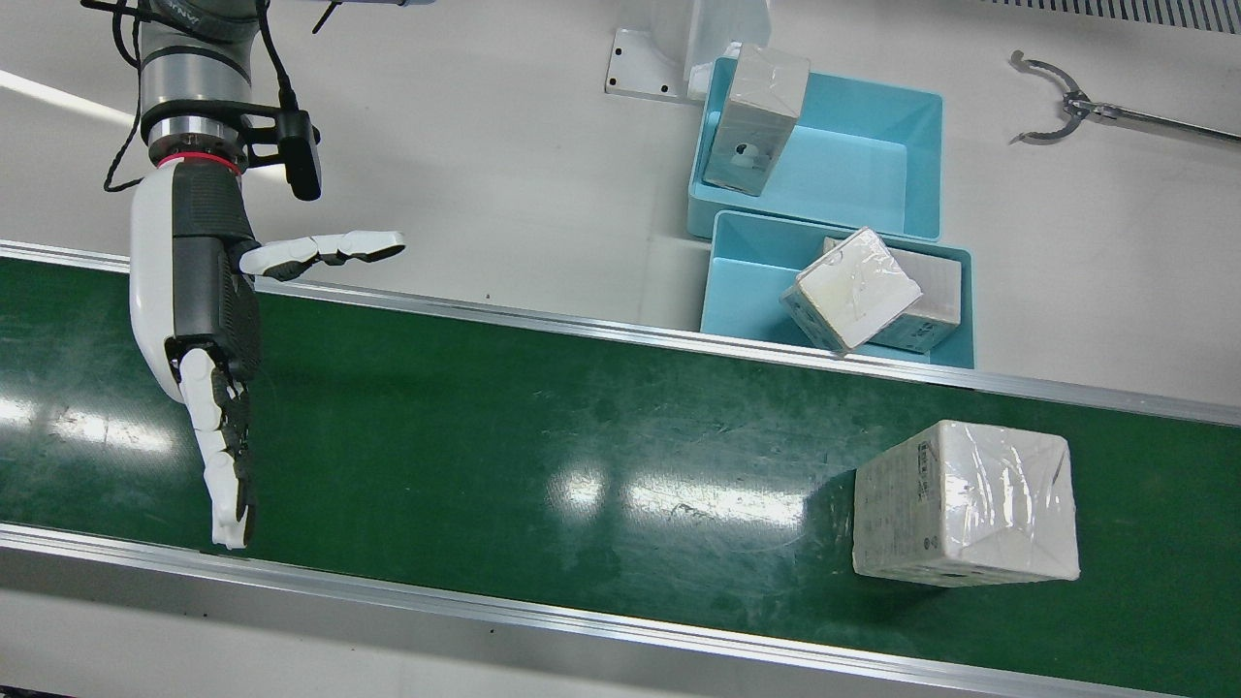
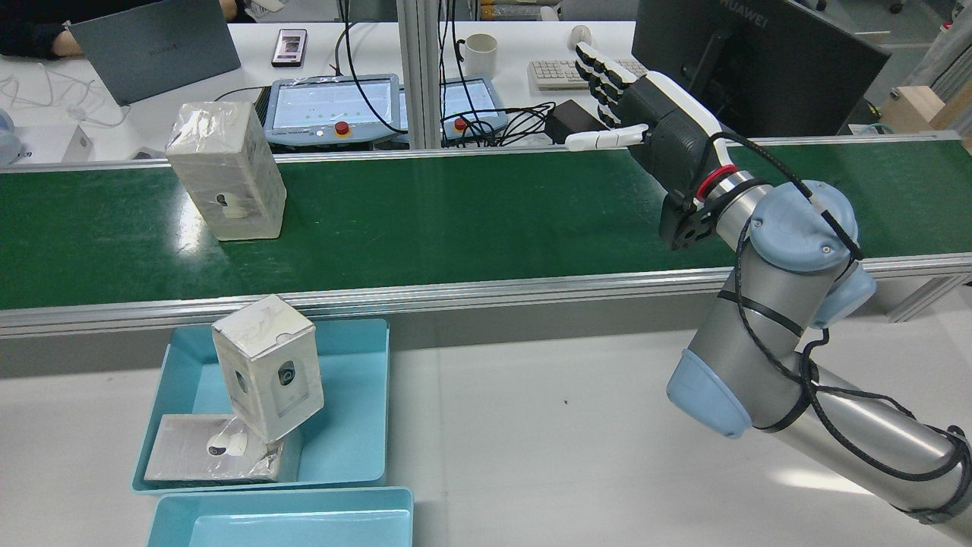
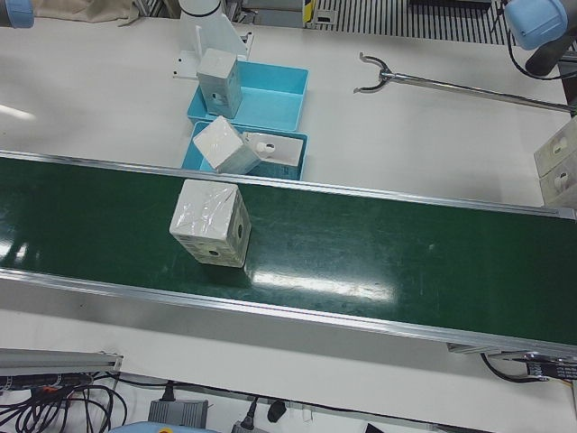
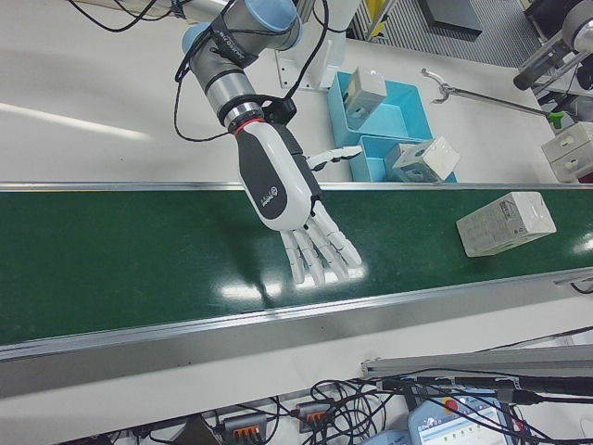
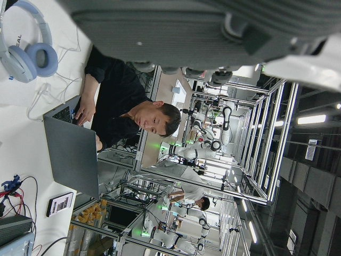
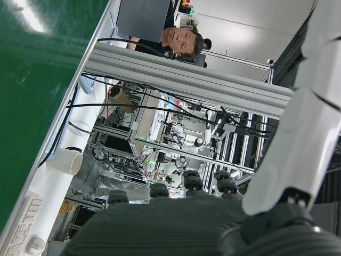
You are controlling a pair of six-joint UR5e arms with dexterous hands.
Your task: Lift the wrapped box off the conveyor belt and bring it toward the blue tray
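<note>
The wrapped box (image 1: 965, 504) stands on the green conveyor belt (image 1: 582, 427), a white carton in clear film; it also shows in the rear view (image 2: 225, 171) and the left-front view (image 3: 211, 223). My right hand (image 1: 208, 320) hovers open over the belt far from the box, fingers straight and thumb out; the right-front view (image 4: 287, 195) shows the box (image 4: 505, 222) well down the belt from it. Beside the belt sit two blue trays (image 1: 737, 281), with wrapped boxes (image 1: 853, 286) in them. Only the dark palm, fingertips and part of the white thumb of my left hand (image 5: 160, 26) show, with nothing in it.
A metal grabber tool (image 1: 1066, 107) lies on the white table past the trays. More boxes (image 3: 559, 162) are stacked at the table's end. Beyond the belt are a monitor (image 2: 759, 61), control panels (image 2: 326, 106) and a seated person (image 5: 133, 106).
</note>
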